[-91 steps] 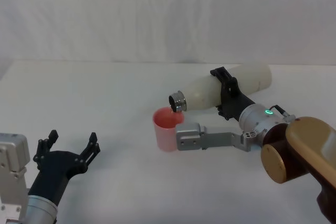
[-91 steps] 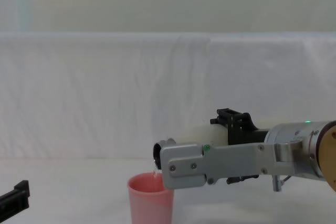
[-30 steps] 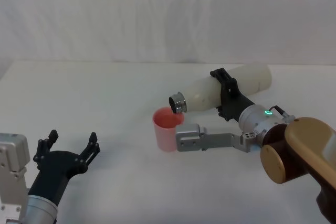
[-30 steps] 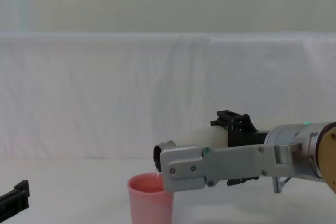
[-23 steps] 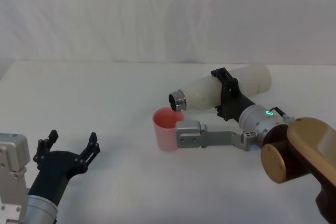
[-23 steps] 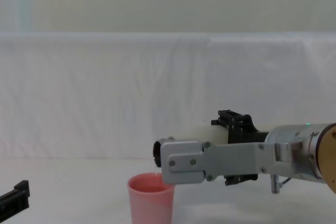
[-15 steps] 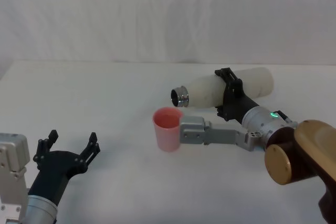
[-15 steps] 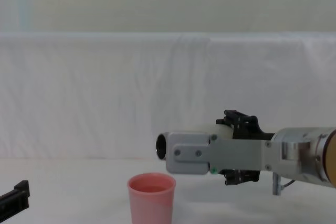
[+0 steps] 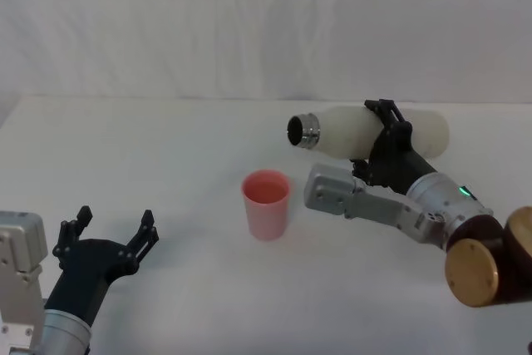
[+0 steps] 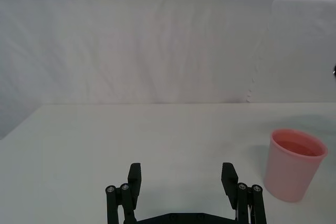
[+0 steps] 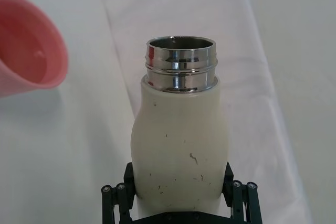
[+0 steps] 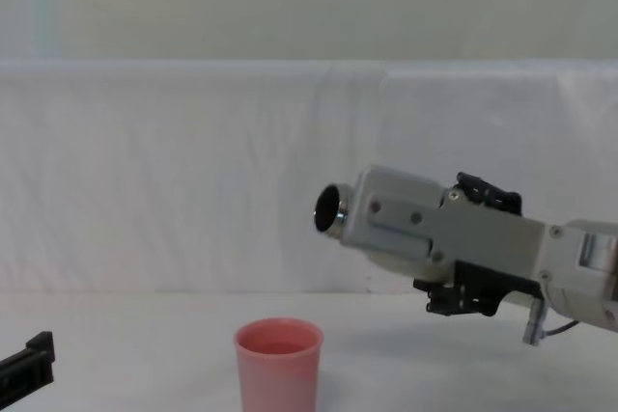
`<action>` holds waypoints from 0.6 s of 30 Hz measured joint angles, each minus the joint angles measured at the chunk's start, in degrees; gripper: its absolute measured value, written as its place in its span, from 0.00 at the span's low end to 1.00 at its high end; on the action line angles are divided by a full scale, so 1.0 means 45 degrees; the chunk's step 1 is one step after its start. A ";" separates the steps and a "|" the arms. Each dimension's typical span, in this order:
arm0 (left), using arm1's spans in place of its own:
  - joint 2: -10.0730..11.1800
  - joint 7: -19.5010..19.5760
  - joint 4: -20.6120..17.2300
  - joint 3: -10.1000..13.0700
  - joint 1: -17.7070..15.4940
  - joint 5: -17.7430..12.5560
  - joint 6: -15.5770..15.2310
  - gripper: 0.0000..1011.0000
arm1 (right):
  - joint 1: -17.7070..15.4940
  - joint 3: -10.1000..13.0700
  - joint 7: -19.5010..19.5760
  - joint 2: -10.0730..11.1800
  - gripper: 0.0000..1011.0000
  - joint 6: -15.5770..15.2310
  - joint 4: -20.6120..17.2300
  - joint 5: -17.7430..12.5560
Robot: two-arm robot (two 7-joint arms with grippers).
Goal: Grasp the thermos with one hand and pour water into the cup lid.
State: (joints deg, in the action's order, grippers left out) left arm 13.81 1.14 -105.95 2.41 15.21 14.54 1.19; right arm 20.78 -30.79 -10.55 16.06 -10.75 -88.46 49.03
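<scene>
Cream-white thermos (image 9: 357, 135), held in our right gripper's (image 9: 389, 145) closed fingers, lay near-level above the counter (image 9: 166, 164), neck toward the pink cup lid mid-counter; left gripper (image 9: 106, 243) idle, fingers spread.

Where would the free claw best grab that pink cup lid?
Around its side wall, coming in level from the robot's left. The cup lid stands upright, open on top and holding liquid, and tapers downward, so a hold just under the thick rim shouldn't slip. The left gripper sits open on that side.
</scene>
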 joint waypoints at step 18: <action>0.0000 0.0000 0.0000 0.0000 0.0000 0.0000 0.0000 0.99 | -0.1032 0.1842 0.0135 -0.1148 0.95 0.0623 -0.0462 -0.3306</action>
State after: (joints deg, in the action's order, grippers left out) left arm 13.81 1.14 -105.95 2.41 15.21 14.54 1.19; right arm 16.14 -22.50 -9.95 10.90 -7.95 -90.53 34.15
